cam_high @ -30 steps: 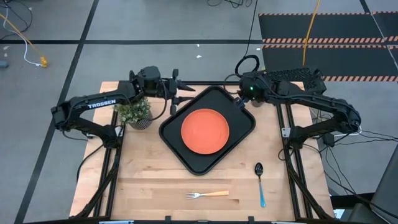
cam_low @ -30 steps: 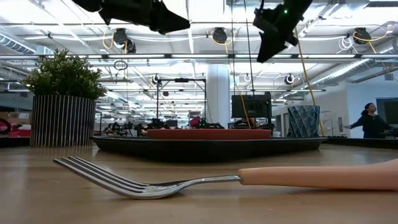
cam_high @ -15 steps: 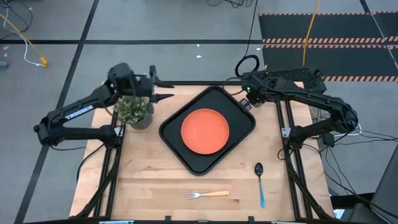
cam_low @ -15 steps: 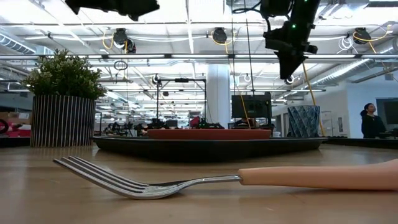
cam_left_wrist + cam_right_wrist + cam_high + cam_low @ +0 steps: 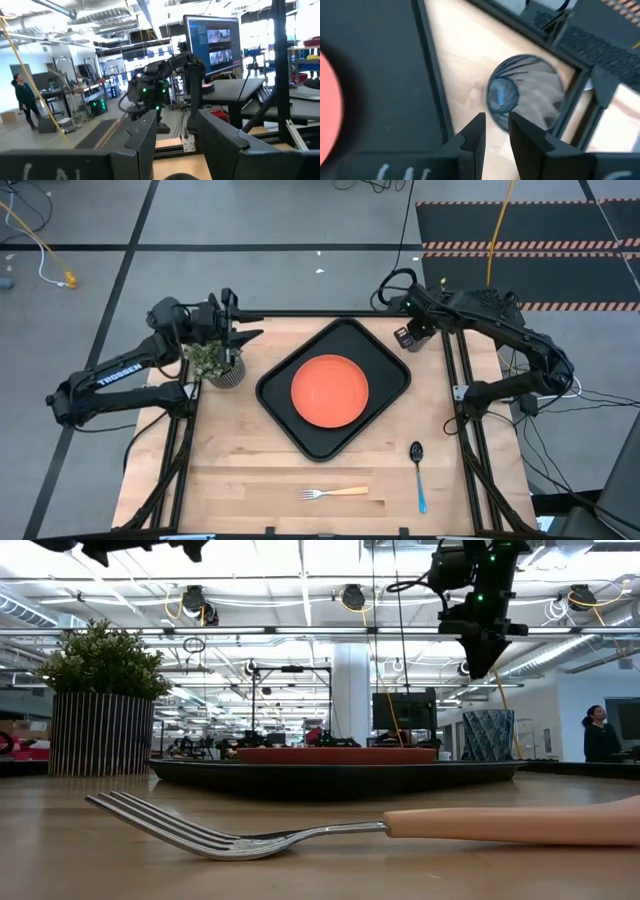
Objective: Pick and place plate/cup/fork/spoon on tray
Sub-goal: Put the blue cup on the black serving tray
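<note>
The orange plate (image 5: 330,391) lies flat in the black tray (image 5: 390,367) at mid-table. The dark grey cup (image 5: 405,338) stands on the wood beyond the tray's far right corner; it also shows in the right wrist view as the cup (image 5: 525,92). My right gripper (image 5: 496,131) hangs above the cup, pointing down, narrowly open with nothing between its fingers. The fork (image 5: 333,493) and the blue-handled spoon (image 5: 418,475) lie on the table near the front edge. My left gripper (image 5: 245,335) is open and empty, held high over the plant at the far left.
A potted green plant (image 5: 217,361) stands left of the tray, under my left arm. Black frame rails run along the table's far and right edges close to the cup (image 5: 487,735). Bare wood lies between the tray and the cutlery.
My left gripper has drawn back from the tray's far left edge toward the table's left, rising over the plant. My right gripper has swung from the tray's far corner toward the right edge, tipping further down until it hangs above the cup.
</note>
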